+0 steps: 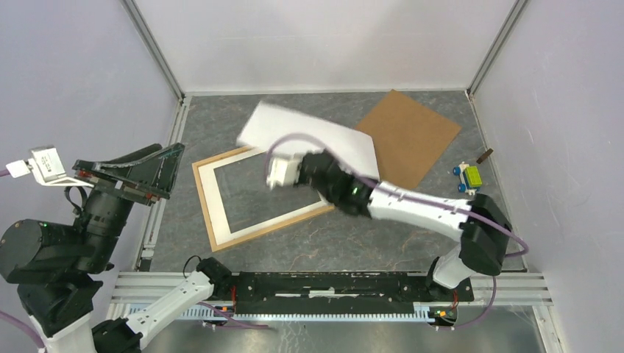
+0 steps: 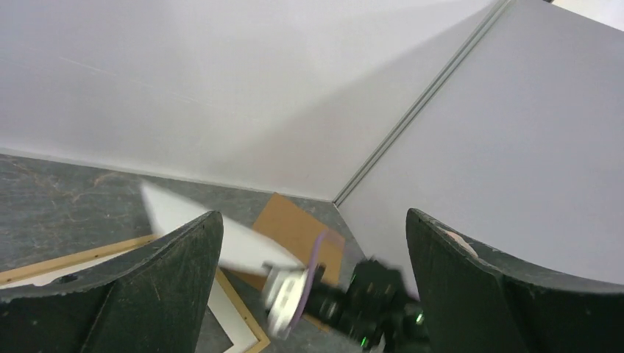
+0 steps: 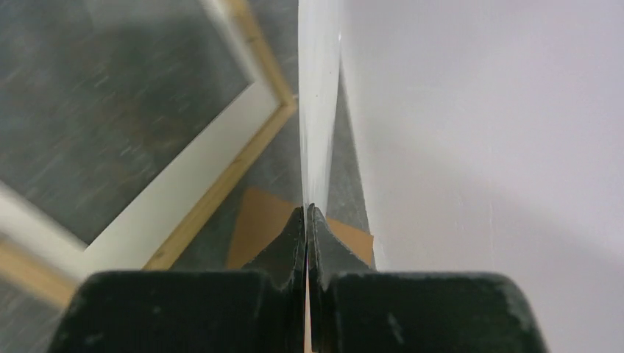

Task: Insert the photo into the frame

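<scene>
My right gripper (image 1: 313, 158) is shut on the edge of the photo (image 1: 309, 132), a large sheet that shows only its plain white back; its printed side is hidden. The sheet is held tilted above the table, over the far right corner of the frame (image 1: 204, 206). The frame is thin light wood with a white mat inside and lies flat on the left half of the table. In the right wrist view the sheet (image 3: 318, 95) is edge-on between the closed fingers (image 3: 307, 213), with the frame (image 3: 243, 154) below left. My left gripper (image 1: 158, 169) is raised at the far left, open (image 2: 313, 243) and empty.
The brown backing board (image 1: 408, 136) lies flat at the back right, partly under the sheet. A small blue and yellow toy (image 1: 469, 178) and a small dark piece (image 1: 484, 155) sit by the right wall. White walls enclose the table on three sides.
</scene>
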`<state>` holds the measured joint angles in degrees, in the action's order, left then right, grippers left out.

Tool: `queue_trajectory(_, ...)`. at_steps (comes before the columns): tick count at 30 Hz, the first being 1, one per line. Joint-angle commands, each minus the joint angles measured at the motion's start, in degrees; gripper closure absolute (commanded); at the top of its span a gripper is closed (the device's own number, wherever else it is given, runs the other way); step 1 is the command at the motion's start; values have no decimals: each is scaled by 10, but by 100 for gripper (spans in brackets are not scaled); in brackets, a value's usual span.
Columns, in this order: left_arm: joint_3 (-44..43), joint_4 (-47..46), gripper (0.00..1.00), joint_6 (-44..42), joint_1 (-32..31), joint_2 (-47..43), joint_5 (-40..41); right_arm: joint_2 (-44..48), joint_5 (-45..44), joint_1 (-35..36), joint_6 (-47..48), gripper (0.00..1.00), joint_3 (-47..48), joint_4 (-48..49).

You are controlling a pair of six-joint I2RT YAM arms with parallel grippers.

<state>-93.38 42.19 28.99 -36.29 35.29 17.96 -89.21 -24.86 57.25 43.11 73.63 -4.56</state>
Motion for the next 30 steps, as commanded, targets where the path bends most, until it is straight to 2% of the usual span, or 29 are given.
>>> queue_trajectory(1, -7, 9, 0, -38, 3, -11, 6, 0, -135, 92, 185, 100, -156, 188)
queue_trajectory(6, 54, -24, 0, -38, 2, -13, 3, -21, -154, 153, 262, 100, -312, 413)
queue_trajectory(9, 96, -47, 0, -39, 2, -7, -1, -49, -149, 162, 306, 100, -358, 512)
queue_trajectory(13, 111, -54, 0, -50, 3, 6, -3, -71, -110, 168, 300, 100, -395, 621)
queue_trajectory(19, 144, -62, 0, -64, 3, -4, 10, -103, -115, 185, 293, 100, -385, 704)
queue_trajectory(30, 160, -59, 0, -70, 3, -19, 7, -176, -34, 208, 276, 100, -306, 707)
